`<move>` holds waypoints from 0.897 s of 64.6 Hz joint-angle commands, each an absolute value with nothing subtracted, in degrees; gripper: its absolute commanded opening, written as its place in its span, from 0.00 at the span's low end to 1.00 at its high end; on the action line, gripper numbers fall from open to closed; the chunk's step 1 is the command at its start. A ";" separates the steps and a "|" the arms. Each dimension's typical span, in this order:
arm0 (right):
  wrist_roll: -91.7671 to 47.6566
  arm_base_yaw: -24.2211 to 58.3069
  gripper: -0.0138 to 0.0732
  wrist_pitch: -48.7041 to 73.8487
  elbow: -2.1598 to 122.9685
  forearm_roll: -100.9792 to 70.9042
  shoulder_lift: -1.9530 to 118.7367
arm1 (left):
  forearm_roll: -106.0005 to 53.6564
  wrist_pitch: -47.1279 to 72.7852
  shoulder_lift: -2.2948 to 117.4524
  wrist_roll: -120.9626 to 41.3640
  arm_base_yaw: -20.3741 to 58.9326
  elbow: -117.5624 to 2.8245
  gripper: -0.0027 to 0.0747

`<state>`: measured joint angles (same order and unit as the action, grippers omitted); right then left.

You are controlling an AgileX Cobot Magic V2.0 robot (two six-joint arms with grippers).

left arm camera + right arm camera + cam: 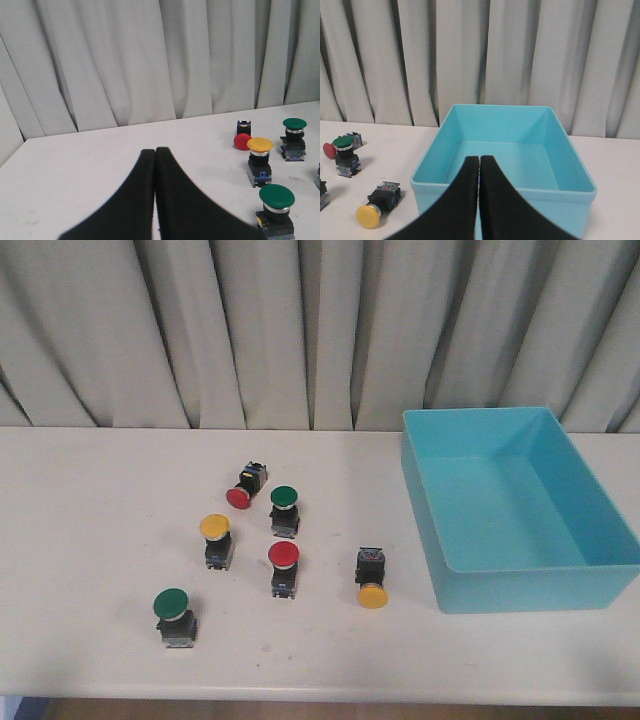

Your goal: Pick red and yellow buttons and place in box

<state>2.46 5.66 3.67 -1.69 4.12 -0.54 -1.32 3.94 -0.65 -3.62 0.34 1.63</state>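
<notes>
my left gripper and right gripper are both pressed together, holding nothing. the tipped yellow button lies cap toward me, the tipped red button cap toward me and to the left; the box runs long front to back.

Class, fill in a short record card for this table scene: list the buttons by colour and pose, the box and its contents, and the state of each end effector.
Red buttons: one upright; one on its side
Yellow buttons: one upright; one on its side
Green buttons: two, both upright
Box: turquoise, right of the buttons, nothing inside
Left end effector: shut, holding nothing
Right end effector: shut, holding nothing
Buttons placed so far: none
</notes>
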 commanded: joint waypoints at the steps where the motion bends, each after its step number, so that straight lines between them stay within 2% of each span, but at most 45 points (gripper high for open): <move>1: 2.42 5.29 0.15 -2.21 -1.89 3.93 -1.05 | -1.85 -1.33 -1.45 -1.64 0.30 3.34 0.03; 18: 3.67 5.29 0.15 6.68 10.88 4.19 0.41 | -1.73 2.43 -0.25 3.89 0.30 -10.95 0.03; 36: 3.08 5.29 0.15 22.44 30.08 5.98 15.39 | -1.62 16.75 16.78 3.89 0.48 -32.00 0.03; 43: 3.08 5.29 0.15 28.66 34.56 5.98 22.65 | -1.62 22.44 23.74 3.89 0.48 -35.63 0.03; 58: 3.33 5.29 0.15 34.78 34.71 3.48 32.31 | -1.81 31.37 33.51 3.94 0.48 -35.39 0.03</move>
